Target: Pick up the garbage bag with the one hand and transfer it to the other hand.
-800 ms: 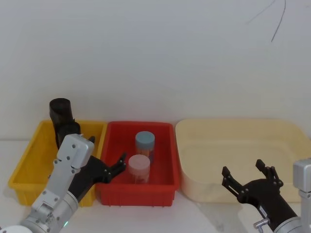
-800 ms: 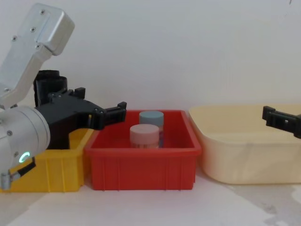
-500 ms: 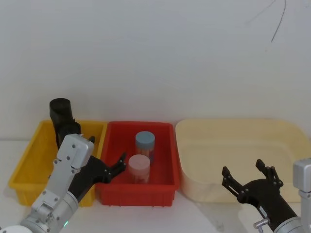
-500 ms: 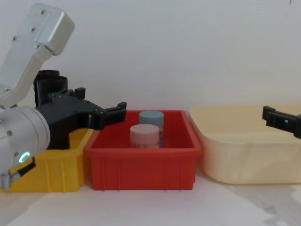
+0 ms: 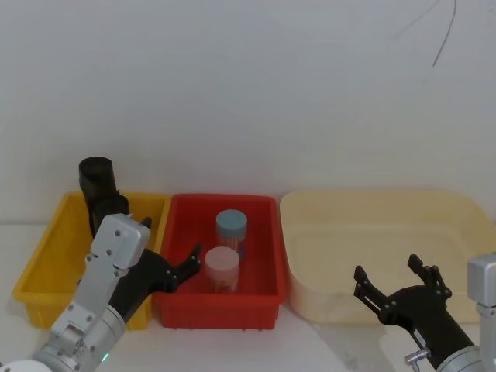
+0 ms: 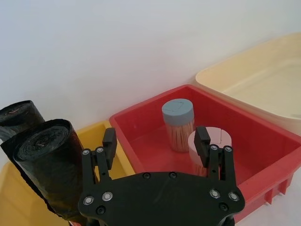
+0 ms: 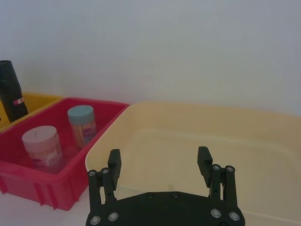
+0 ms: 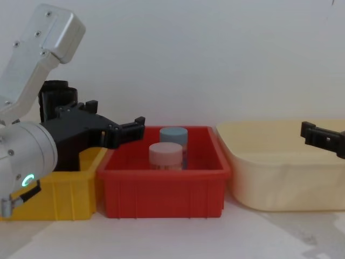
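The black garbage bag [image 5: 97, 184] stands upright at the far end of the yellow bin [image 5: 46, 263]; the right wrist view shows its small red mark [image 7: 11, 96]. In the left wrist view two black plastic bundles stand side by side, a column-shaped roll [image 6: 47, 160] nearer and another bundle [image 6: 19, 117] behind it. My left gripper [image 5: 170, 239] [image 6: 155, 139] [image 8: 115, 113] is open and holds nothing, hovering over the border of the yellow and red bins, short of the bag. My right gripper [image 5: 387, 270] [image 7: 159, 157] is open and holds nothing at the front of the cream tub.
A red bin [image 5: 186, 302] in the middle holds a blue-lidded jar [image 5: 231, 229] and a pink-lidded jar [image 5: 222, 267]. A large cream tub [image 5: 310, 256] stands at the right. A white wall runs close behind all three containers.
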